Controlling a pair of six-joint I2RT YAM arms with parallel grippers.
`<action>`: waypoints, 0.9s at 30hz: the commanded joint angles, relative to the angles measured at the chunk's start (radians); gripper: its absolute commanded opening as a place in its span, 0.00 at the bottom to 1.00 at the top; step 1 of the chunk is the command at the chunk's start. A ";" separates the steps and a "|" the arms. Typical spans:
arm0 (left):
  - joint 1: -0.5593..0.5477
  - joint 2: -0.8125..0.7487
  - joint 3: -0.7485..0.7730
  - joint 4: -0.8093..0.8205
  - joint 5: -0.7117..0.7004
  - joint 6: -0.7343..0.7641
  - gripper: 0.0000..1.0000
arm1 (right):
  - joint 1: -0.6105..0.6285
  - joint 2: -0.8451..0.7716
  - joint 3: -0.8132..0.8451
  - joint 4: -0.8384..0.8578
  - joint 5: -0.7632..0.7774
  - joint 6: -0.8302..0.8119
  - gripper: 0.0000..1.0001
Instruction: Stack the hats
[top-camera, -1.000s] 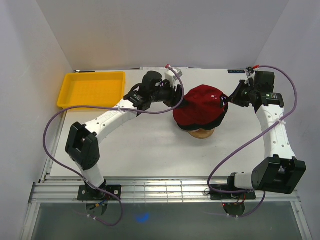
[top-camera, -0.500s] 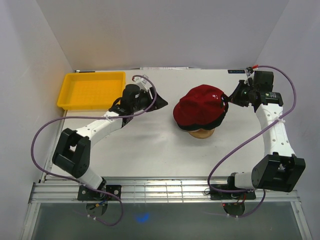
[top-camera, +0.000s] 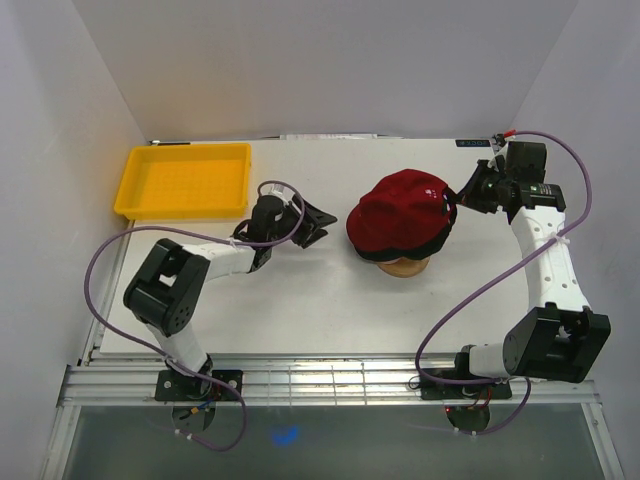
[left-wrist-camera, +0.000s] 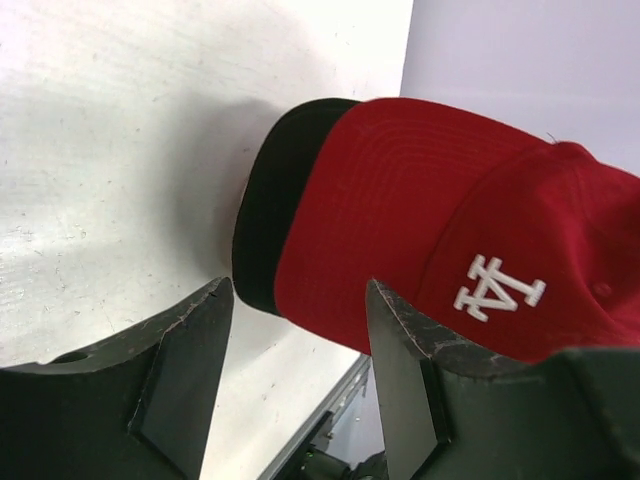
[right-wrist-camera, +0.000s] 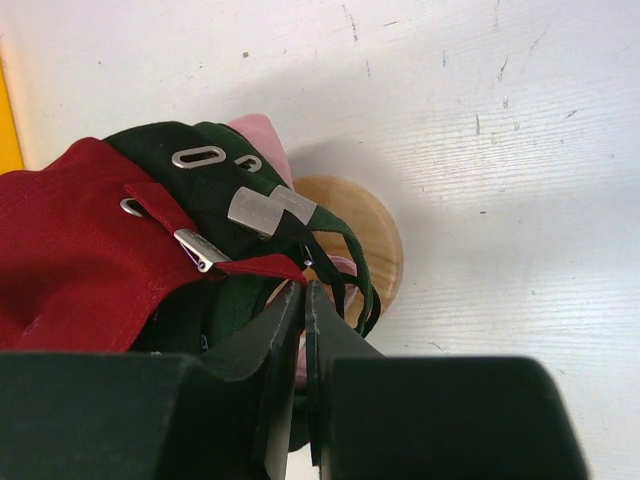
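**A:** From overhead, where do the caps sit?

**B:** The red cap (top-camera: 400, 212) tops a pile on the wooden stand (top-camera: 405, 268), mid-table, with a dark edge showing beneath it. The left gripper (top-camera: 320, 222) lies low just left of the pile, jaws spread, touching nothing. The right gripper (top-camera: 452, 203) is at the pile's rear. From this height I can't read its jaws.

**A:** Does the left wrist add anything?

**B:** It shows a white stitched logo (left-wrist-camera: 500, 288) on the red crown. The brim of the black cap (left-wrist-camera: 270, 220) pokes out under the red brim. Both fingers frame the brims from a gap away, and nothing is between them.

**A:** And the right wrist?

**B:** The rear straps and metal buckles, which are hidden elsewhere. The green cap (right-wrist-camera: 228, 300) is layered under the red, with some pink fabric and the stand's round top behind. The jaws are pressed together right at the straps. Whether fabric is nipped, I can't tell.

**A:** The setting?

**B:** A scuffed white table (top-camera: 300, 300), a yellow tray (top-camera: 190, 148) at its far-left corner and plain white walls (top-camera: 300, 70).
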 joint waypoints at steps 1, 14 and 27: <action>-0.010 0.045 -0.021 0.189 -0.005 -0.154 0.66 | -0.004 0.012 -0.010 0.042 0.027 -0.022 0.10; -0.053 0.214 -0.031 0.476 -0.049 -0.296 0.66 | -0.006 0.015 -0.030 0.055 0.024 -0.022 0.10; -0.076 0.263 -0.057 0.625 -0.086 -0.332 0.63 | -0.009 0.024 -0.019 0.055 0.017 -0.021 0.10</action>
